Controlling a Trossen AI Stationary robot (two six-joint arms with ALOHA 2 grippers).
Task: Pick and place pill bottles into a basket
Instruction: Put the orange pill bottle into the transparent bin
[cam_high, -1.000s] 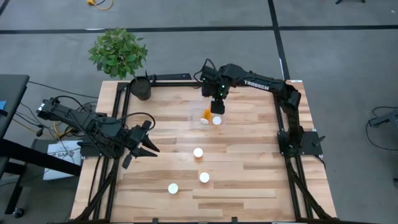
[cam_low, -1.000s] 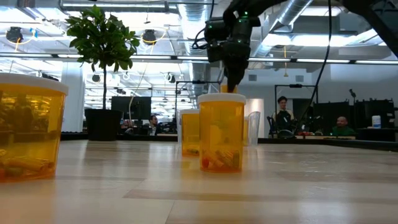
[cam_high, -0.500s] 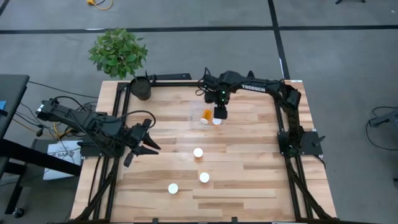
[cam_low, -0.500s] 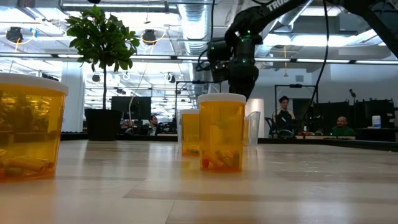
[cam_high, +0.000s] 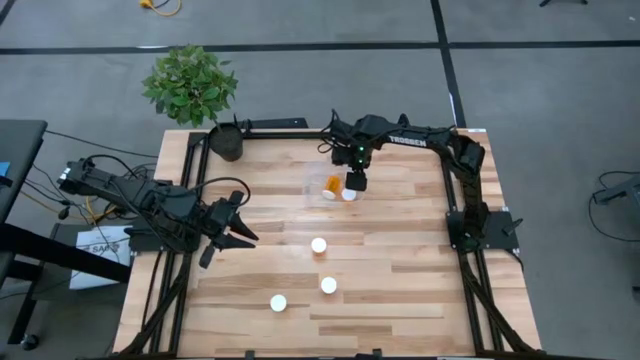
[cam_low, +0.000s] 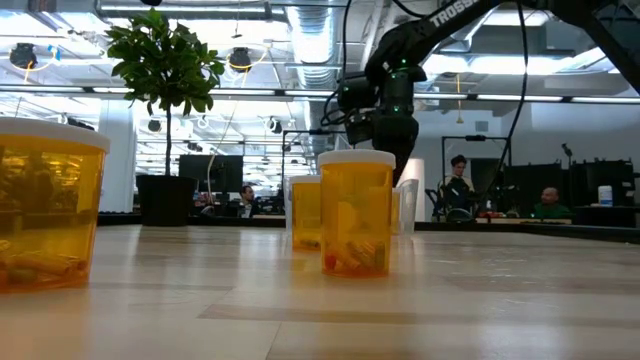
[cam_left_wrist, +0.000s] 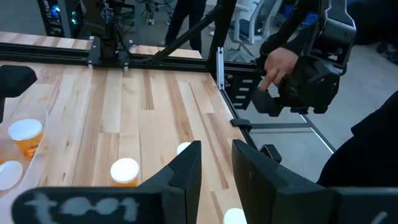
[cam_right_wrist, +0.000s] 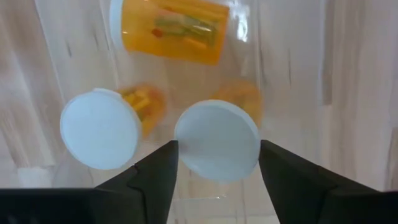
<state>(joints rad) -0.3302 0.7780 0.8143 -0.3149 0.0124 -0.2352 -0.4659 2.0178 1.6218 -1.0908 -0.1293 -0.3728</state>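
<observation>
The clear basket (cam_high: 311, 186) sits at the table's far middle. One pill bottle lies on its side in it (cam_high: 332, 182) (cam_right_wrist: 168, 25), and another stands upright (cam_high: 328, 194) (cam_right_wrist: 99, 127). My right gripper (cam_high: 350, 186) (cam_right_wrist: 217, 149) reaches down into the basket, shut on a third bottle (cam_right_wrist: 216, 140). Three more bottles stand on the wood (cam_high: 318, 245) (cam_high: 328, 285) (cam_high: 278, 302). My left gripper (cam_high: 240, 222) waits open at the left edge, touching nothing. My right gripper pinches the bottle's white cap by its rim (cam_right_wrist: 183, 146), one finger on either side. The fingers come from above, pointing down. The bottle is upright inside the basket. I cannot tell whether its base rests on the basket floor.
A potted plant (cam_high: 190, 85) in a dark pot (cam_high: 228, 143) stands at the far left corner. A person's hand (cam_left_wrist: 273, 62) shows beyond the table's near edge. Bare wood lies right of the basket and along the near right.
My right gripper has gone down into the basket and slightly toward the near edge, carrying the bottle with it. In the low view the bottle's orange body has dropped out of sight behind the nearer bottle.
</observation>
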